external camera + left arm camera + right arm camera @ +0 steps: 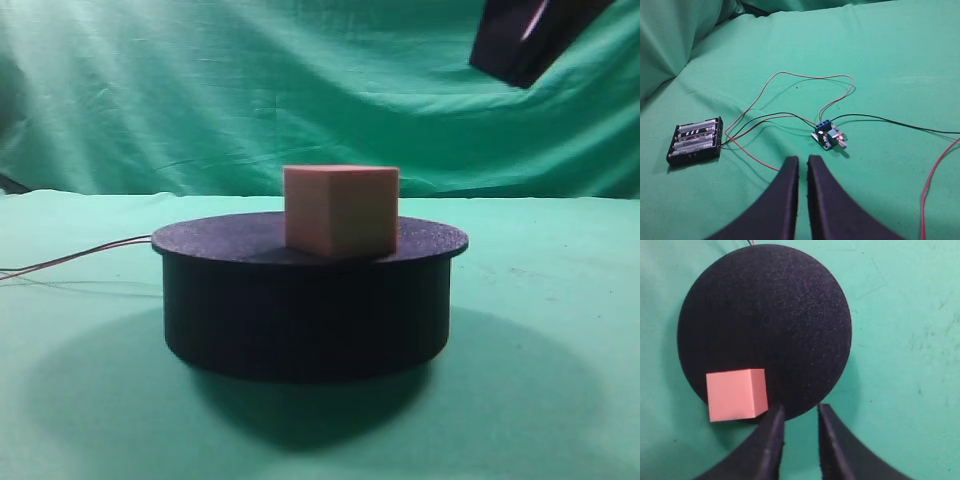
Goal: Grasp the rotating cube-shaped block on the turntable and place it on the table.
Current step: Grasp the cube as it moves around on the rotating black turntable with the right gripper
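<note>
The green surface (560, 330) carries the turntable (305, 310), and every place here is reckoned from that black disc. The cube-shaped block (340, 208) sits on the turntable's top, near its rim rather than at its centre — in the right wrist view it lies at the disc's lower-left edge, partly overhanging the rim line. The step in hand looks like the approach: the right gripper (800, 412) hangs above the turntable's near rim, just beside the block but not around it, its jaws parted with a clear gap and nothing between them. The next move, as I judge it, calls for timing — the jaws must come over the block, straddle two opposite faces and shut as the disc carries it round. The left gripper (802, 162) is well apart from the turntable, over a battery holder (694, 141) and a small circuit board (828, 135) with wires (805, 77); its jaws stand nearly together, gripping nothing. No writing can be read anywhere.
</note>
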`<state>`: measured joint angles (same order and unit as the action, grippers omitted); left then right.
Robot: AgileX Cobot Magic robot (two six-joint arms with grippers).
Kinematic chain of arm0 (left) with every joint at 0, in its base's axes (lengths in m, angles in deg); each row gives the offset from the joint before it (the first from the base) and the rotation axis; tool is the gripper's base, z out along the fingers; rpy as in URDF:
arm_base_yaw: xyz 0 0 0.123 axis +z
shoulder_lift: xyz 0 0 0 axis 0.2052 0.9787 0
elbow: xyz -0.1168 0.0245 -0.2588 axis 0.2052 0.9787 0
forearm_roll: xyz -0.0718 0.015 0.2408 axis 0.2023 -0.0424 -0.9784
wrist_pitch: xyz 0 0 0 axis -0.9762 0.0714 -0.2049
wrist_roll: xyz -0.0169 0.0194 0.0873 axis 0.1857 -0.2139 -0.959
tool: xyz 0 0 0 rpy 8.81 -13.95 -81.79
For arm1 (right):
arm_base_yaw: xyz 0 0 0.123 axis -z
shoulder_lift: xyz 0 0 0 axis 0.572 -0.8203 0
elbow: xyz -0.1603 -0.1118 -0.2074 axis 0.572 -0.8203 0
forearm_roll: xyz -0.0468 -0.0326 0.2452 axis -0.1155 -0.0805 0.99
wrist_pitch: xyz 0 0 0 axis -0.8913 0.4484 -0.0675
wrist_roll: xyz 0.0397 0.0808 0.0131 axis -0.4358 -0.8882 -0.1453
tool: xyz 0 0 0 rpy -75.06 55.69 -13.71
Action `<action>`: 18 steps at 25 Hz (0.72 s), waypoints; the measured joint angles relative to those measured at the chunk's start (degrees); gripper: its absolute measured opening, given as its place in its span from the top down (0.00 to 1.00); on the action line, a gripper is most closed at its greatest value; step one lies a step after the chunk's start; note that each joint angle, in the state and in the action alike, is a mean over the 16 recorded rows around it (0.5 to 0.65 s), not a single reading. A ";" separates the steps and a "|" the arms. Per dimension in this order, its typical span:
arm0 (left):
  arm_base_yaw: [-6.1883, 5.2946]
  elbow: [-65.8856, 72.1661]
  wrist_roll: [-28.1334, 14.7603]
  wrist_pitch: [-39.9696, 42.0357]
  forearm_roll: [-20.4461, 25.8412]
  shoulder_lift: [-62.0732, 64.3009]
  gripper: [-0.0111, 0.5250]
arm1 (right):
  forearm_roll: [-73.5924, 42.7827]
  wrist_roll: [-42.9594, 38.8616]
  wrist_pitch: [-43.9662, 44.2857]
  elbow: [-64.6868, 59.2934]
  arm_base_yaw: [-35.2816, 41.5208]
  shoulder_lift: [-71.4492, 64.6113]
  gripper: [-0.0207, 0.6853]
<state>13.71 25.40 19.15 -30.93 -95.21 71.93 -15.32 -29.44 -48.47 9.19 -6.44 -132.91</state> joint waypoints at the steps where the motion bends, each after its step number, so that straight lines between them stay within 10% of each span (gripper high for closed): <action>1: 0.00 0.00 0.00 0.00 0.00 0.00 0.98 | 0.23 -0.44 -0.12 0.15 -0.02 -0.32 0.32; 8: 0.00 0.00 0.00 0.00 0.00 0.00 0.98 | 0.82 -2.76 -2.30 0.50 -0.06 -3.17 0.09; 18: 0.00 0.00 0.00 0.00 0.00 0.00 0.98 | -2.79 -3.16 -6.59 1.48 0.29 -9.45 0.38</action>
<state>13.71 25.40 19.15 -30.93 -95.21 71.93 -18.10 -32.61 -55.07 10.67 -6.15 -142.36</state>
